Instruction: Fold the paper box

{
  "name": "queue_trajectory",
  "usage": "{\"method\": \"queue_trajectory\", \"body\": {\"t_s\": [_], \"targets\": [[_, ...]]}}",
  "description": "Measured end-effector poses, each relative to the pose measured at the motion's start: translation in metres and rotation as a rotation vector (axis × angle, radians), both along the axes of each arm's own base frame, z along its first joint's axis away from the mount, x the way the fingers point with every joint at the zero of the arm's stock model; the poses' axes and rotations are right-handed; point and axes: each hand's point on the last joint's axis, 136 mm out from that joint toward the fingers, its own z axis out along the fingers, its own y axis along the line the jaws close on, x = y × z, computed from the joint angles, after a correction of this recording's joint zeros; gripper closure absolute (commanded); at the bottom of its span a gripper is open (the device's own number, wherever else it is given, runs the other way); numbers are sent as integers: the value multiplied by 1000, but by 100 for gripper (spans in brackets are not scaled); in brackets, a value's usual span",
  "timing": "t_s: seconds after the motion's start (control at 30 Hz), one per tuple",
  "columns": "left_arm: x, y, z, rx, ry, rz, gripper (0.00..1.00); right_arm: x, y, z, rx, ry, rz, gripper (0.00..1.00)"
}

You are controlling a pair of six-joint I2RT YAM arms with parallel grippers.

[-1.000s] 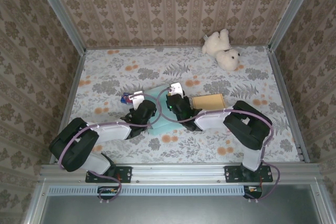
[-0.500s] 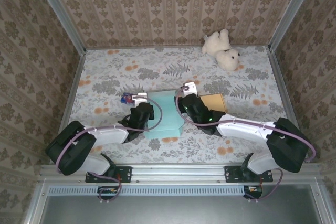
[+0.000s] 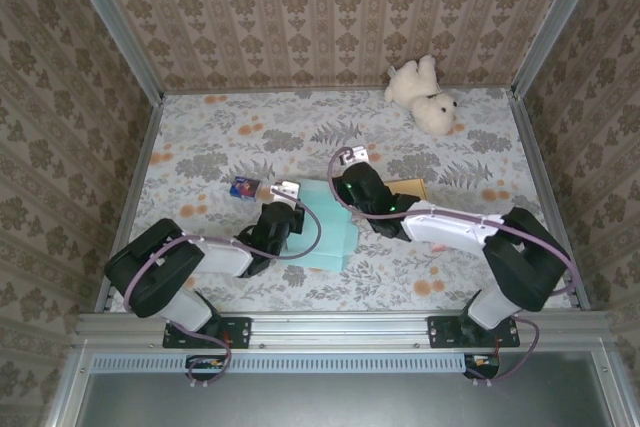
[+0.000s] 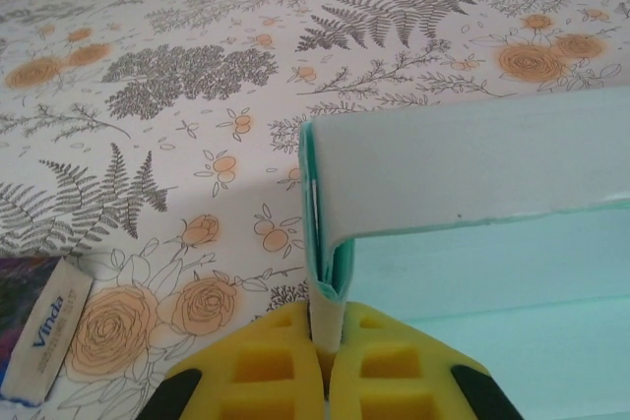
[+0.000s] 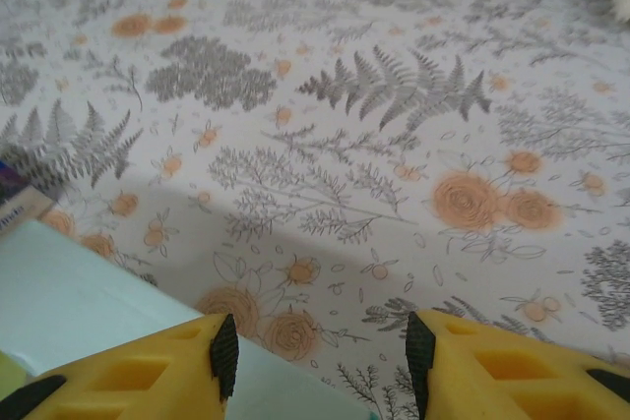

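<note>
The box (image 3: 328, 235) lies at the middle of the top view, a pale teal sheet partly folded. Both wrists lie over its upper edge, so its far corners are hidden there.

In the left wrist view the left gripper (image 4: 327, 346) sits at the bottom edge. Its yellow fingers (image 4: 264, 366) are cut off by the frame and pressed tight together on a doubled, upright flap of the box. The rest of the box runs off the right side.

The right gripper (image 5: 315, 366) is at the bottom of the right wrist view, jaws spread wide with nothing between them. Just the finger tops are in frame, and a teal corner of the box fills the lower left beneath them. Whether those fingers touch the box cannot be told.

A brown card (image 3: 410, 188) just right of the box in the top view is mostly covered by the right arm.

A small packet (image 4: 44, 327) at the lower left of the left wrist view is cut off by the frame. Its white end reads "Vinda", and the smaller print beside it is too fine to read. In the top view it lies left of the box, apart from it.

A white toy (image 3: 425, 95) lies at the upper right of the top view, near the back wall, on the flowered table (image 3: 200, 147).
</note>
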Motion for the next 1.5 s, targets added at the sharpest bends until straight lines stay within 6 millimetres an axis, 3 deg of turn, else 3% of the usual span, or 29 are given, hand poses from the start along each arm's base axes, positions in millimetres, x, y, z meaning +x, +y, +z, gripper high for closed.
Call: {"method": "queue_trajectory", "body": {"t_s": [0.1,0.4,0.53,0.57,0.73,0.9,1.03,1.27,1.5], "targets": [[2,-1,-3,13,-7,0,100,4,3,-20,-25,28,11,49],[22,-4,-1,26,5,96,92,10,9,-19,38,9,18,50],[20,1,-5,32,39,122,68,9,9,-21,56,11,13,50],[19,3,-5,33,46,128,66,9,9,-21,58,11,11,50],[15,10,22,-21,36,140,53,9,8,-21,80,19,-7,50],[4,16,55,-116,21,131,51,10,4,-22,94,22,-48,50],[-9,29,62,-158,70,161,40,11,-1,-23,98,25,-86,50],[-34,83,30,-225,270,321,38,12,-9,-23,99,19,-141,50],[-76,99,-6,-281,427,327,36,13,-15,-23,97,16,-173,50]]}}
